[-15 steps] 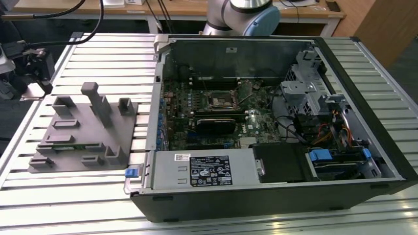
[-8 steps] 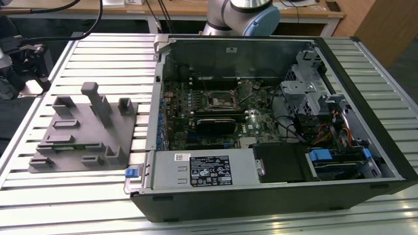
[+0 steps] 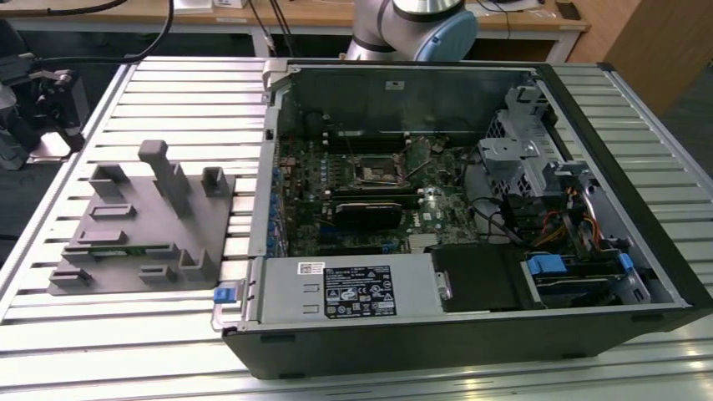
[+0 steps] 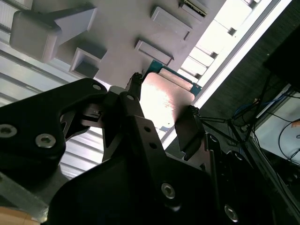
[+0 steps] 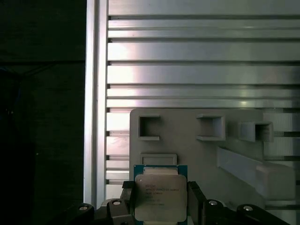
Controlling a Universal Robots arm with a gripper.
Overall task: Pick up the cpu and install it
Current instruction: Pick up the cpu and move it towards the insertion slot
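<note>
gripper (image 5: 161, 200) | fingers (image 5: 194, 199) clamped on cpu (image 5: 161, 187) edges | poised above grey tray (image 5: 197, 152) (facing straight down)

cpu (image 5: 160, 194) sides hidden by end effector (image 5: 161, 201), grey tray (image 5: 187, 150) cut off at edge, arm (image 3: 415, 25) cropped above

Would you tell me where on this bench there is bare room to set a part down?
The ribbed aluminium table is bare behind the grey moulded tray and in front of it. Inside the open black computer case, boards and cables crowd everything. The claw grips the silvery square cpu.
</note>
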